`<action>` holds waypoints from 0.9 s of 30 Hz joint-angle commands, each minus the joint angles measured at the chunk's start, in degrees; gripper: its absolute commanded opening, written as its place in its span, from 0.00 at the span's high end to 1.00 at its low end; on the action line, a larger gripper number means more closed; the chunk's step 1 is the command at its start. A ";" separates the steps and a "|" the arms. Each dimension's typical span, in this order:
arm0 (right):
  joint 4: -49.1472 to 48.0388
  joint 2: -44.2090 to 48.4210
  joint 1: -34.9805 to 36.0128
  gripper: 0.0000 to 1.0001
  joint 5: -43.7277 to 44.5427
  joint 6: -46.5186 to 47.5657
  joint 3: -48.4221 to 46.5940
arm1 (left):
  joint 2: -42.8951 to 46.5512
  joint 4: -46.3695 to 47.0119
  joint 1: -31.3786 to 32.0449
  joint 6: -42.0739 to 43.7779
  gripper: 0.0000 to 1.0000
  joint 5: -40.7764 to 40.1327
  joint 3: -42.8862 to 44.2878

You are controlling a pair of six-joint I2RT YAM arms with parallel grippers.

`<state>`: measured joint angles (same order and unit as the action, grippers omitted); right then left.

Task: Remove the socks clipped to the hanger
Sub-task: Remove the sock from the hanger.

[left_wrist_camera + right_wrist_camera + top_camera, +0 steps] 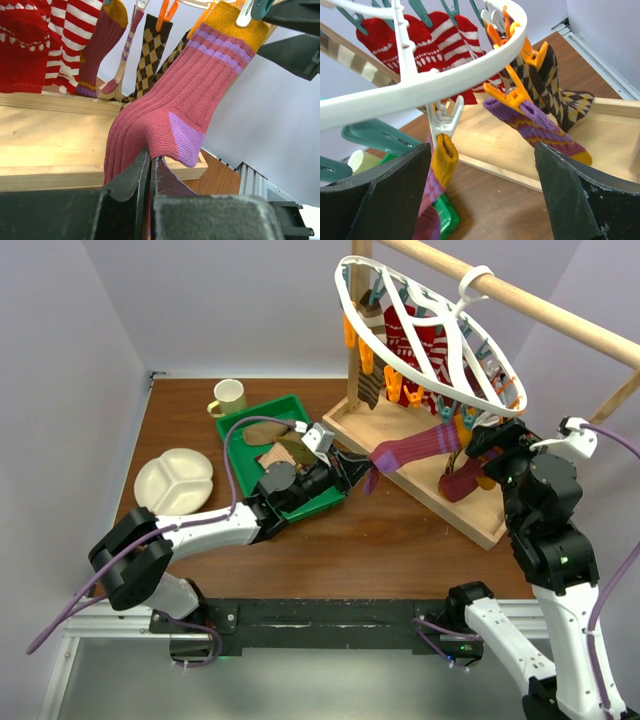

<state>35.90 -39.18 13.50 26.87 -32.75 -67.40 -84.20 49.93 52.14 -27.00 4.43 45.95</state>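
Left gripper [151, 161] pinching the foot of a pink sock [175, 95]; right gripper [480, 155] spread wide at its clip.
From the pressed-together left jaws the pink sock stretches up and away to its yellow cuff, held in a white clip [445, 116] that hangs between the right gripper's open fingers. The hanger [445, 82] rim passes just above them, and the other socks [420, 45] hang clipped beyond.
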 commanded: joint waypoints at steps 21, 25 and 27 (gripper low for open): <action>-10.67 -2.04 -0.05 0.23 1.61 -6.09 0.77 | 1.50 2.63 -0.28 -0.59 1.00 0.76 -0.25; -11.64 -3.01 0.04 0.23 1.51 -6.62 1.30 | 1.59 2.45 -0.20 -0.59 1.00 0.85 -0.25; -12.17 -3.01 -0.14 0.24 1.69 -6.80 1.65 | 1.67 2.45 -0.20 -0.51 1.00 0.85 -0.25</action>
<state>27.62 -41.56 13.50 28.69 -37.98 -66.35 -84.20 49.91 52.14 -27.44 5.34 45.95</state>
